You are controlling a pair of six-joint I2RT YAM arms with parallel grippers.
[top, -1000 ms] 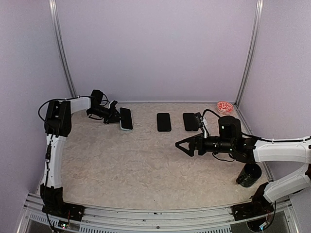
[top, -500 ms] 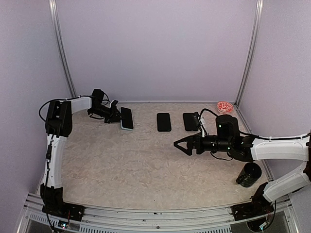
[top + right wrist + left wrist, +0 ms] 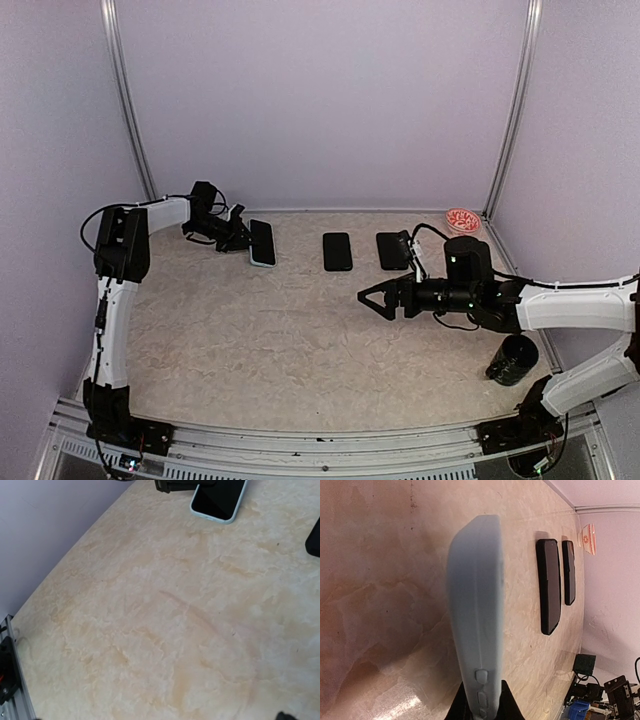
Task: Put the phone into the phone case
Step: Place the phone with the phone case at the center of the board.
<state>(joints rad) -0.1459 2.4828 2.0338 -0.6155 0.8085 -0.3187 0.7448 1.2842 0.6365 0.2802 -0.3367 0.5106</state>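
On the beige counter (image 3: 300, 330) the left jaws pinch the blue phone case (image 3: 261, 243) at far left, the phone already in it, so they should open and let it go while the wide-open, empty right jaws stay idle.

Counted on the one table (image 3: 280, 340): three flat phone-shaped slabs in a row along the far side; of these, one pale blue phone case (image 3: 261, 243) with a dark screen inside its rim; two black ones, the middle black slab (image 3: 337, 251) and the right black slab (image 3: 393, 250), phone or case not to be told; one small round red-and-white dish (image 3: 463, 219) in the far right corner; one dark cup (image 3: 514, 360) near the right edge; two robot arms, left arm (image 3: 112, 300) and right arm (image 3: 570, 308); two grippers, left gripper (image 3: 238, 236) and right gripper (image 3: 368, 299).
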